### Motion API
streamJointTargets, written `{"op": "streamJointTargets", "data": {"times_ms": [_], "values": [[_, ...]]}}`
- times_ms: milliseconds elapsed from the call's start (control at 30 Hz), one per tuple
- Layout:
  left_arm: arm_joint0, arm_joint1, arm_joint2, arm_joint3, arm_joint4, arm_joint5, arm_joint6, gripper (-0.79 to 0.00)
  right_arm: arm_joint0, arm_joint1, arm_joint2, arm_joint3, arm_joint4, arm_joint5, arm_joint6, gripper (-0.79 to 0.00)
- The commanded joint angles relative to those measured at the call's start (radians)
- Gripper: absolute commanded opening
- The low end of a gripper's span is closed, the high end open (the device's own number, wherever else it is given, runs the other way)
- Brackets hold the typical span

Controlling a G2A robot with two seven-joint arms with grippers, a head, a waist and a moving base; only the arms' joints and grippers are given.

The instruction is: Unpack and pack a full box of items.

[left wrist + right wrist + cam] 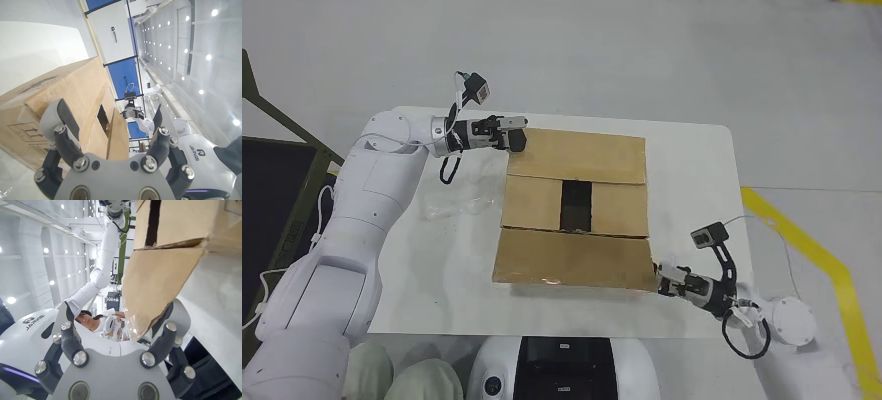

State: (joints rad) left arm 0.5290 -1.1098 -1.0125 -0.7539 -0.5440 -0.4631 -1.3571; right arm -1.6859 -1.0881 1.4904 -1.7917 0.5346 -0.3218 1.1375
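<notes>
A brown cardboard box (pixel 575 208) stands in the middle of the white table (pixel 692 160), its far outer flap folded in over the top, its near one spread outward, and a dark gap (pixel 576 205) between the inner flaps. My left gripper (pixel 514 133) is at the box's far left corner, open. In the left wrist view the box (pixel 56 91) fills the side, and a flap edge (pixel 117 128) lies between the spread fingers (pixel 64 117). My right gripper (pixel 662 281) is at the near flap's right corner, open. In the right wrist view that flap corner (pixel 155 285) sits between its fingers (pixel 166 315), close to one pad.
Crumpled clear plastic film (pixel 455 205) lies on the table left of the box. A dark bin (pixel 272 190) stands off the table's left side. Bare table runs right of the box. A yellow floor line (pixel 812 250) passes on the right.
</notes>
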Motion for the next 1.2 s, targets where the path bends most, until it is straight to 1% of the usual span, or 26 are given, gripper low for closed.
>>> {"op": "streamJointTargets", "data": {"times_ms": [0,100,267,467,900,1167], "values": [[0.000,0.000,0.000,0.000,0.000,0.000,0.000,0.000,0.003,0.001,0.005,-0.008,0.025,0.002,0.006,0.000],[0.000,0.000,0.000,0.000,0.000,0.000,0.000,0.000,0.009,0.002,0.008,-0.023,0.050,0.008,0.005,0.000],[0.000,0.000,0.000,0.000,0.000,0.000,0.000,0.000,0.034,0.003,0.005,-0.044,0.047,0.017,-0.023,0.000],[0.000,0.000,0.000,0.000,0.000,0.000,0.000,0.000,0.101,0.000,-0.020,-0.050,-0.005,0.017,-0.086,0.000],[0.000,0.000,0.000,0.000,0.000,0.000,0.000,0.000,0.267,-0.005,-0.090,0.058,-0.115,0.054,-0.163,0.000],[0.000,0.000,0.000,0.000,0.000,0.000,0.000,0.000,0.347,-0.010,-0.134,0.095,-0.186,0.064,-0.209,0.000]]}}
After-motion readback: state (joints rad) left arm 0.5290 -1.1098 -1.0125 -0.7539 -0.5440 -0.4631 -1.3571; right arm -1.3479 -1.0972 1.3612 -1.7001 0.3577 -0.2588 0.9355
